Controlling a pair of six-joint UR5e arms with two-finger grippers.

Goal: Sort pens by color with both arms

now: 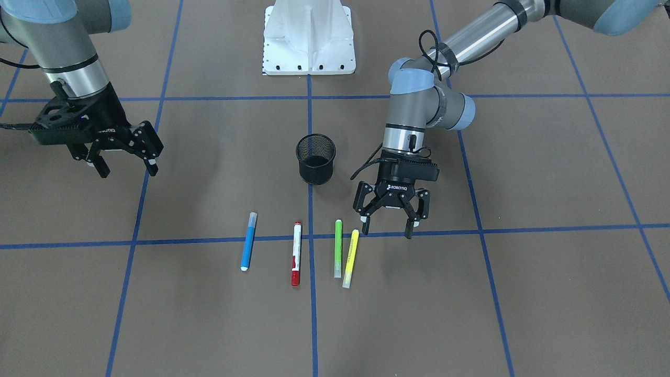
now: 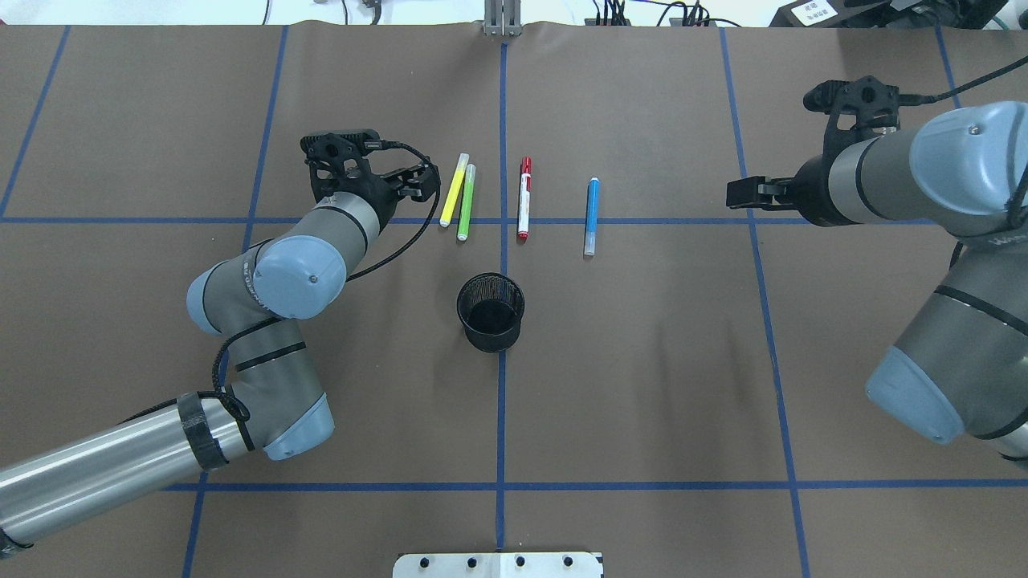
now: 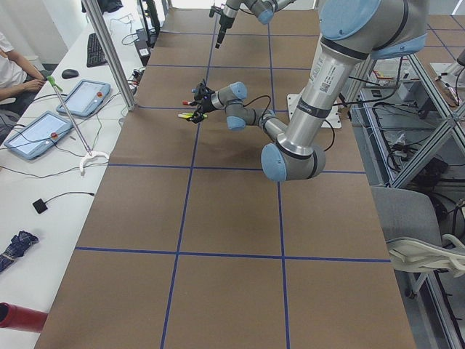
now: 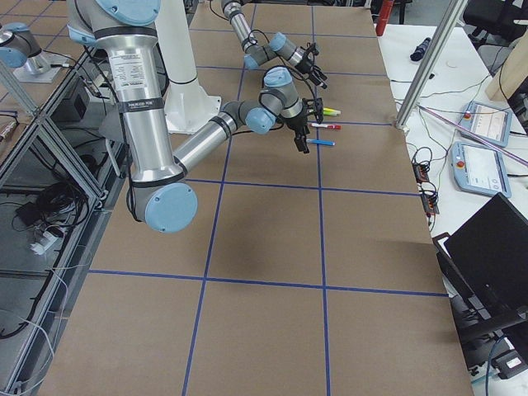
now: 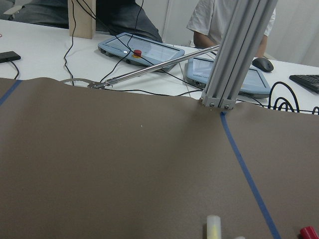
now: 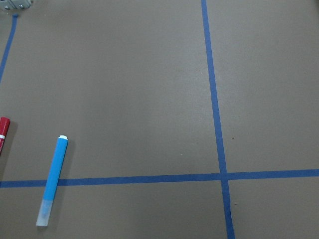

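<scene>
While I watch from my desk far away, the left arm (image 1: 426, 102) comes in bent at the elbow, and its wrist slants down at the table (image 1: 523, 293). The right arm (image 1: 73, 57) hangs at a slant on the other side, well apart from the pens. Four pens lie flat in a row across a blue tape line (image 1: 178, 242). First comes the blue pen (image 1: 248, 248), with one pale see-through end. Next is the red pen (image 1: 296, 261), which has a white body and red ends. Then come the green pen (image 1: 338, 255) and the yellow pen (image 1: 350, 257), lying just beside each other, and I cannot tell if they touch. A black mesh cup (image 1: 315, 158) stands upright between the pens and the robot's base. The left gripper (image 1: 387, 231) hangs just beside the yellow pen, on the side away from the other pens. Its two fingers are spread wide and hold nothing. The right gripper (image 1: 128, 170) also has its fingers wide apart, with nothing between them. From the left wrist camera I see only the tips of the yellow, green and red pens at the bottom edge. From the right wrist camera I see the whole blue pen lying across the tape.
</scene>
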